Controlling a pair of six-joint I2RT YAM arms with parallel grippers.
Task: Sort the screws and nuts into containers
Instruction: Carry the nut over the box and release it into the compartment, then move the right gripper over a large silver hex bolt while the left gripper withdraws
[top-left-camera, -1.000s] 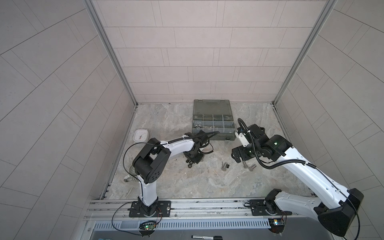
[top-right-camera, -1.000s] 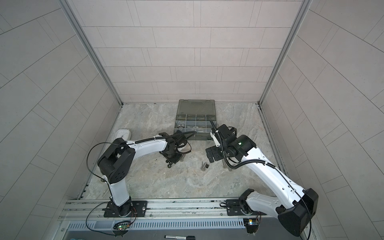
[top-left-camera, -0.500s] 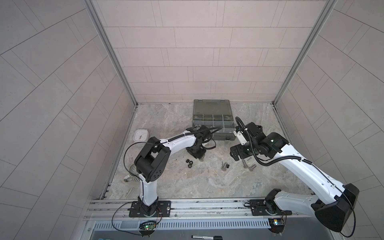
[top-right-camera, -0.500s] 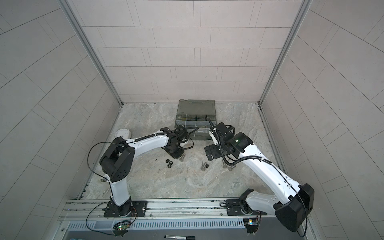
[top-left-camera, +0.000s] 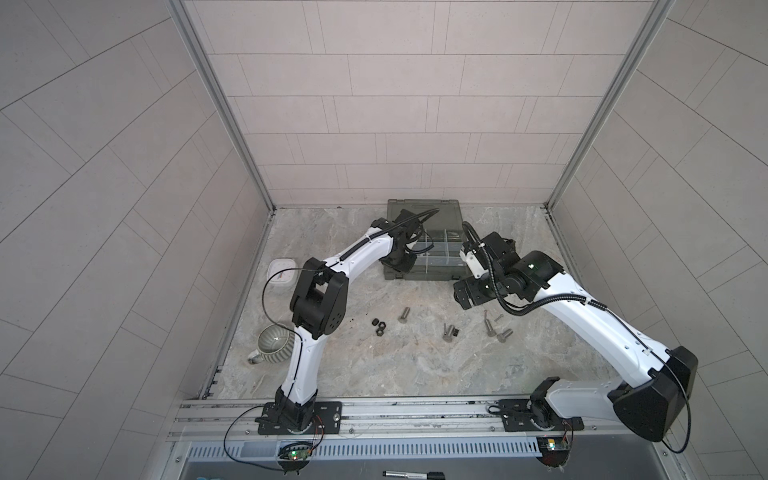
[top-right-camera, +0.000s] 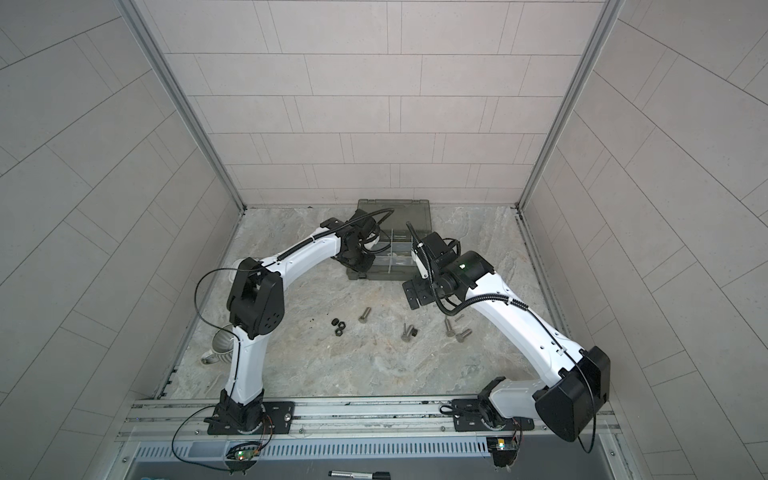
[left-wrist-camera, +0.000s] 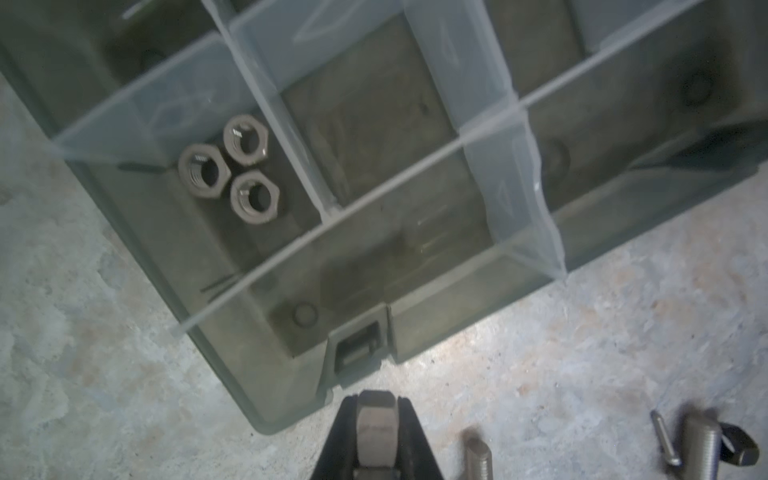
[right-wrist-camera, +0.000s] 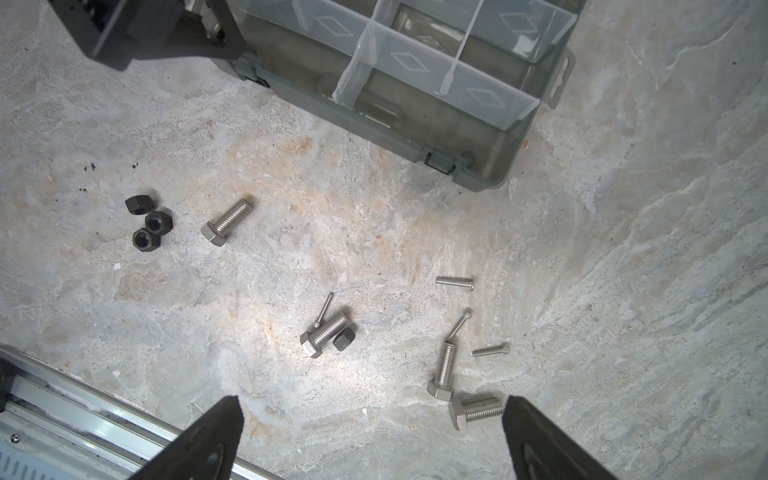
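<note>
In both top views the case (top-left-camera: 432, 274) sits at the middle of the bench's (top-left-camera: 374, 365) far edge, with screws (top-left-camera: 404, 314) and black nuts (top-left-camera: 378, 326) loose mid-bench. Left wrist: the left end effector (left-wrist-camera: 376, 401) pinches a nut (left-wrist-camera: 375, 432) just beside the case, and three nuts (left-wrist-camera: 228, 168) lie in one compartment (left-wrist-camera: 199, 237). Right wrist: the right end effector (right-wrist-camera: 372, 405) gapes wide and empty above the screws.

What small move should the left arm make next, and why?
Probably move the left gripper over the compartment with three silver nuts: it is shut on a matching silver nut and appears to be just outside the case wall.
</note>
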